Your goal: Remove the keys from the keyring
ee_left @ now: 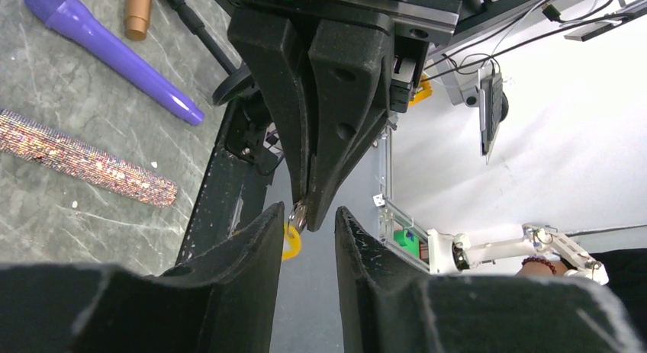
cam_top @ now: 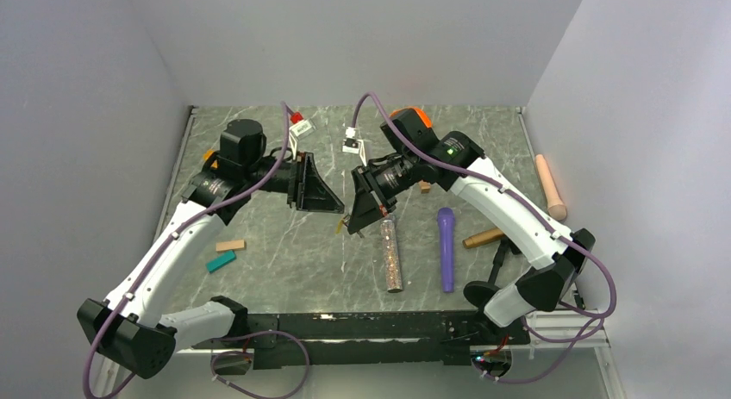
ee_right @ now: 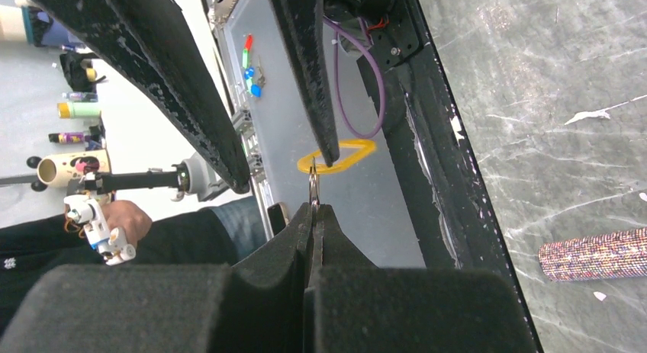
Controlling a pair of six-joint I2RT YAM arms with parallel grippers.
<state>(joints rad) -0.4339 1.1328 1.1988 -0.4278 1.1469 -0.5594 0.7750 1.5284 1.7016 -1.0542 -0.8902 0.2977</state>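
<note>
Hanging beside the glittery tube [cam_top: 392, 252], the keyring [ee_right: 313, 187] is clamped by the right gripper [ee_right: 313, 210], the left gripper [ee_left: 309, 213] spread beside its yellow loop [ee_left: 291, 246].

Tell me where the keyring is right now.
The keyring is in the air near mid-table in the top view, pinched by the shut right gripper, with its yellow loop beside a finger of the open left gripper.

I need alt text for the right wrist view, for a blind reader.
The right pincer, shut, holds a small metal key with a yellow keyring on it. The left pincer, open, reaches in from above, one finger at the keyring. A glittery tube lies on the table.
</note>
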